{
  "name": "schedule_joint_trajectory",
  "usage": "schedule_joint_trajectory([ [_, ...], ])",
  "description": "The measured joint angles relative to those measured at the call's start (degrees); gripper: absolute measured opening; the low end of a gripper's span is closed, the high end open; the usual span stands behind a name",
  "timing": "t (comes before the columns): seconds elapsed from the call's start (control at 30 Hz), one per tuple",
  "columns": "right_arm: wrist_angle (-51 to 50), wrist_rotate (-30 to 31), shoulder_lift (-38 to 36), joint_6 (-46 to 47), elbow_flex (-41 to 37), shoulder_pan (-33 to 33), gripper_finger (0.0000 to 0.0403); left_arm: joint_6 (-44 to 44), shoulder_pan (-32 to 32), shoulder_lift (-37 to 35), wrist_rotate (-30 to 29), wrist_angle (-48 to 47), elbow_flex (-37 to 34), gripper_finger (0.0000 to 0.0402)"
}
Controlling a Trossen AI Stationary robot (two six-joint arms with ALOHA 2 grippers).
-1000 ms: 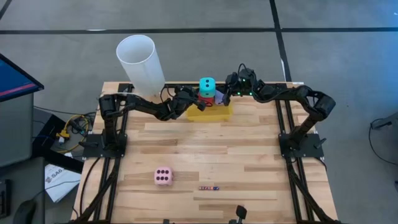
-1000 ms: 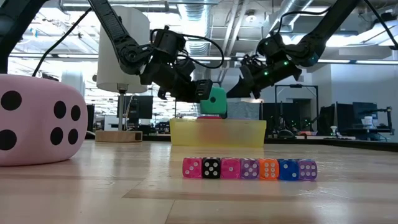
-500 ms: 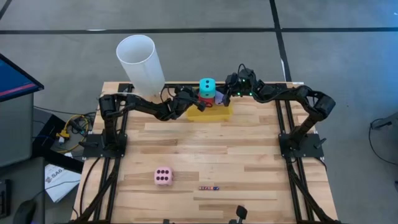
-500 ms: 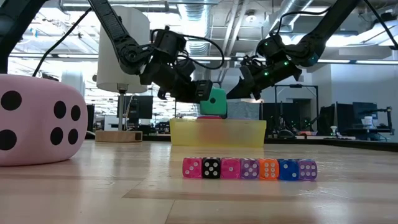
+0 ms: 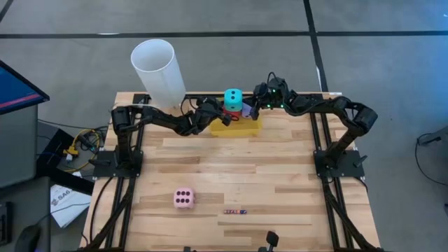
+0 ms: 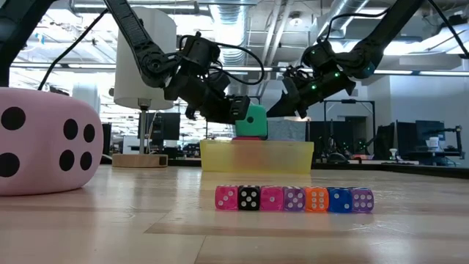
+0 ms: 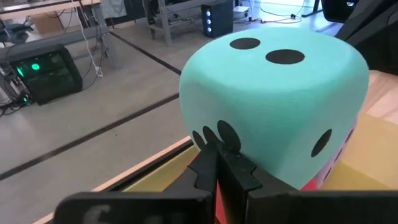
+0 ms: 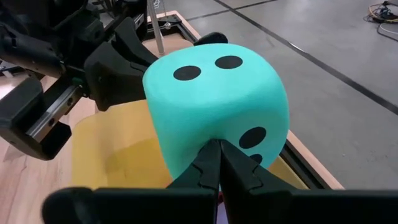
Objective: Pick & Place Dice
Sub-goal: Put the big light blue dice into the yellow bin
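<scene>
1. Cyan foam is what I am watching first: the cyan die (image 5: 233, 97) is sitting on top of the red die (image 5: 235, 112) inside the yellow tray (image 5: 250, 127), at the far edge of the wooden table (image 5: 238, 175).
2. I am keeping the left gripper (image 5: 218, 110) against one side of the cyan die and the right gripper (image 5: 257, 106) against the opposite side; the die is lying between the two sets of jaws.
3. I am reading both sets of jaws as together, closed on nothing; in each wrist view the shut fingertips (image 7: 219, 163) are meeting the die's lower face rather than clamping it.
4. I am judging the step in hand as steadying or aligning the stacked die, not carrying it.
5. I am noting the pink die (image 5: 183, 198) well apart from both jaws, near the front edge, beside the row of tiny dice (image 5: 235, 211).
6. I am expecting the next move to call for backing one gripper off, parting its jaws, and reaching for the pink die.
</scene>
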Motion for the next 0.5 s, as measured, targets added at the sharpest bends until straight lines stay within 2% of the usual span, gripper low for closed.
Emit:
schedule_joint_trajectory([
  [0.37, 0.0, 0.1, 0.0, 0.0, 0.0, 0.0, 0.0, -0.1, 0.0, 0.0, -0.2, 0.0, 0.0, 0.0001],
  [0.5, 0.0, 0.2, 0.0, 0.0, 0.0, 0.0, 0.0, 0.0, 0.0, 0.0, -0.4, 0.0, 0.0, 0.0015],
])
